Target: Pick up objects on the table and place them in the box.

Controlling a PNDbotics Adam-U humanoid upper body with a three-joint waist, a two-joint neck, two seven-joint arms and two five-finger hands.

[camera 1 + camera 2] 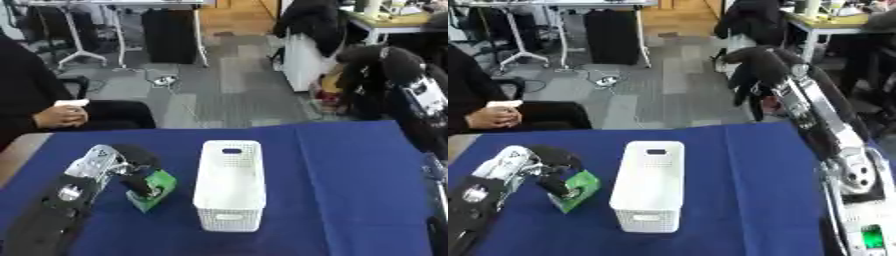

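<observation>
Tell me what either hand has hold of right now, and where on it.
The left hand is curled on the green box, gripping its upper left side. The right hand is raised off the table, holding nothing.

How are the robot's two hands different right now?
The left hand is down on the blue table, while the right hand is raised high, beyond the table's far edge. The left hand's fingers curl round a green object beside the white box; the right hand holds nothing, its fingers hanging down, relaxed. Both hands are black.
</observation>
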